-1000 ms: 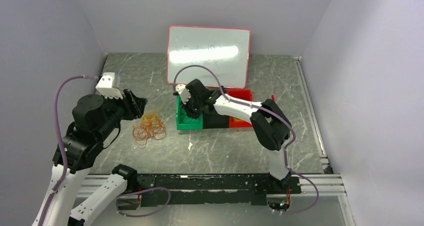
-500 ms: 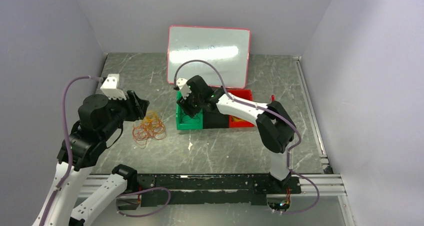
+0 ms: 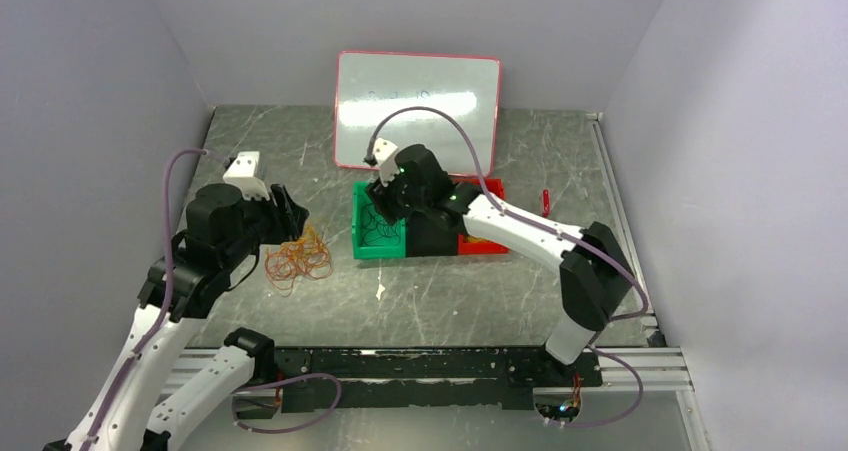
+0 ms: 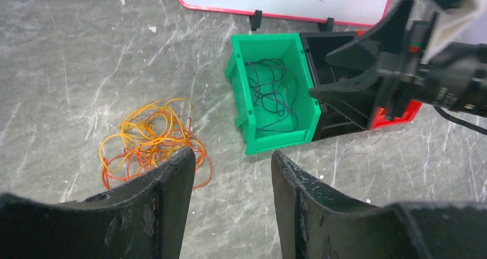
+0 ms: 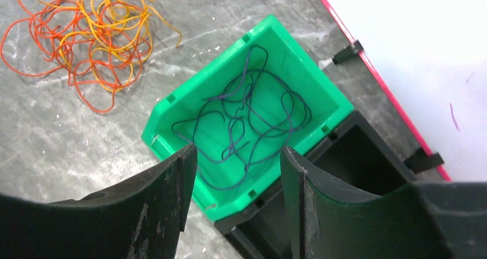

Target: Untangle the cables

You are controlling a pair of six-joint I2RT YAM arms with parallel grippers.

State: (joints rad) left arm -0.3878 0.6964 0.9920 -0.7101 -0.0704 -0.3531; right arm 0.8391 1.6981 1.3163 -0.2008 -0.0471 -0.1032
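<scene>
Left tool [image 4: 230, 158] and right tool [image 5: 238, 153] are both hanging open, thin orange-and-yellow cables [image 4: 150, 139] lying tangled on the grey marbled surface [image 3: 450, 291], thin dark cables [image 5: 247, 121] sitting in the green plastic bin [image 3: 380, 249].

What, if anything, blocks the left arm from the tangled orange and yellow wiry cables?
Probably nothing, so yes: the left pincer hangs open high over the table, well away from the orange and yellow cables, with nothing between.

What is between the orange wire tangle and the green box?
Only bare grey table. The left wrist view shows a gap between the orange and yellow cables and the green bin; they do not touch.
</scene>
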